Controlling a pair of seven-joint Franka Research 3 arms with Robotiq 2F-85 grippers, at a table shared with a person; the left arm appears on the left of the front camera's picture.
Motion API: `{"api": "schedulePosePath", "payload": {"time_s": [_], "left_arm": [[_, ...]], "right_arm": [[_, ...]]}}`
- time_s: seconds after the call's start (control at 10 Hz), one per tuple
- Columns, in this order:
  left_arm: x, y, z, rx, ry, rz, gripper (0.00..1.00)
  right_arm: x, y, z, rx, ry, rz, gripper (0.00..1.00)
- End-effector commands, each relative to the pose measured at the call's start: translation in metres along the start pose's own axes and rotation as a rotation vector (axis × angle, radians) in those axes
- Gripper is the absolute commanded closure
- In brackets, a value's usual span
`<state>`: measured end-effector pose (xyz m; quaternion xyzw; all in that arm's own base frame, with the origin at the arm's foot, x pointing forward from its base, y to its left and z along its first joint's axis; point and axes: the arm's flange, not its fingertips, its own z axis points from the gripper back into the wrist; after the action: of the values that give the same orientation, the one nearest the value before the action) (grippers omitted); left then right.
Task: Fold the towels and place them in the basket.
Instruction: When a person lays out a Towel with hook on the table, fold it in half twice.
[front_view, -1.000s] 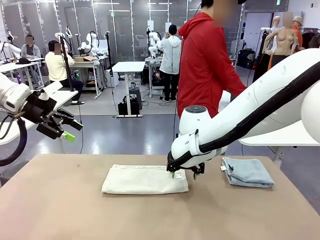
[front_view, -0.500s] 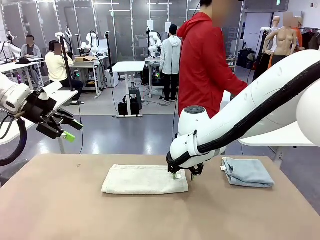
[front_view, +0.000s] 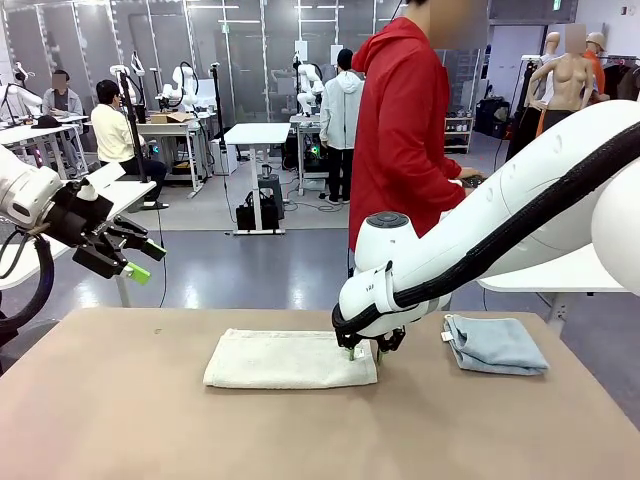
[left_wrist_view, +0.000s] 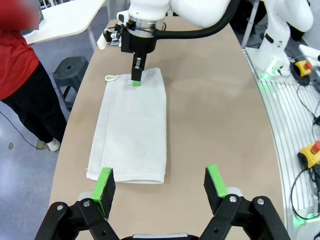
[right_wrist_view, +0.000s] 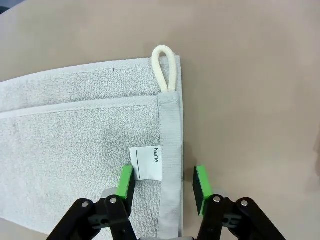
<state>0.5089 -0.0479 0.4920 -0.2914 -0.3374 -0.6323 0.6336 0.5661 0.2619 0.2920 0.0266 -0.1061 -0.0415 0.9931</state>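
Observation:
A cream-white towel (front_view: 290, 360) lies folded in a long strip on the table's middle, with a hanging loop and a name tag at its right end (right_wrist_view: 150, 162). My right gripper (front_view: 365, 352) is down on that end. Its jaws stand narrowly apart, astride the towel's hem (right_wrist_view: 170, 150), one green pad on the cloth and the other on bare table. A light blue towel (front_view: 495, 345) lies crumpled at the far right. My left gripper (front_view: 140, 260) hangs open high off the table's left side, looking along the cream towel (left_wrist_view: 132, 125). The basket is out of view.
A person in a red hooded top (front_view: 405, 130) stands at the far side of the tan table (front_view: 150, 430). A white side table (front_view: 560, 270) stands to the right behind my right arm. A stool (left_wrist_view: 70, 70) stands on the floor beside the table.
My right gripper's jaws have narrowed around the cream towel's right end and sunk slightly. The person has turned toward the right. My left arm has stayed still.

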Motion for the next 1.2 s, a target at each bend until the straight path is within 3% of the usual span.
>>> {"api": "schedulePosePath", "payload": {"time_s": [0.0, 0.1, 0.4, 0.5, 0.6, 0.7, 0.8, 0.9, 1.1], "left_arm": [[0.002, 0.001, 0.002, -0.002, 0.01, 0.001, 0.1], [0.002, 0.001, 0.002, -0.002, 0.01, 0.001, 0.1], [0.002, 0.001, 0.002, -0.002, 0.01, 0.001, 0.1], [0.002, 0.001, 0.002, -0.002, 0.01, 0.001, 0.1], [0.002, 0.001, 0.002, -0.002, 0.01, 0.001, 0.1], [0.002, 0.001, 0.002, -0.002, 0.01, 0.001, 0.1], [0.002, 0.001, 0.002, -0.002, 0.01, 0.001, 0.1], [0.002, 0.001, 0.002, -0.002, 0.01, 0.001, 0.1], [0.002, 0.001, 0.002, -0.002, 0.01, 0.001, 0.1]], "right_arm": [[0.003, 0.007, -0.002, -0.016, -0.03, -0.028, 0.4], [0.003, 0.007, -0.003, -0.019, -0.03, -0.025, 0.56], [0.002, 0.008, -0.004, -0.011, -0.016, -0.015, 0.56], [0.002, 0.008, -0.003, -0.013, -0.017, -0.01, 0.75], [0.002, 0.008, -0.002, -0.012, -0.015, -0.007, 0.75], [0.002, 0.008, -0.002, -0.01, -0.012, -0.007, 0.95], [0.003, 0.006, -0.002, -0.01, -0.004, -0.013, 0.8], [0.003, 0.005, -0.003, -0.01, 0.0, -0.014, 1.0], [0.003, -0.006, 0.001, -0.024, -0.005, -0.015, 1.0]]}}
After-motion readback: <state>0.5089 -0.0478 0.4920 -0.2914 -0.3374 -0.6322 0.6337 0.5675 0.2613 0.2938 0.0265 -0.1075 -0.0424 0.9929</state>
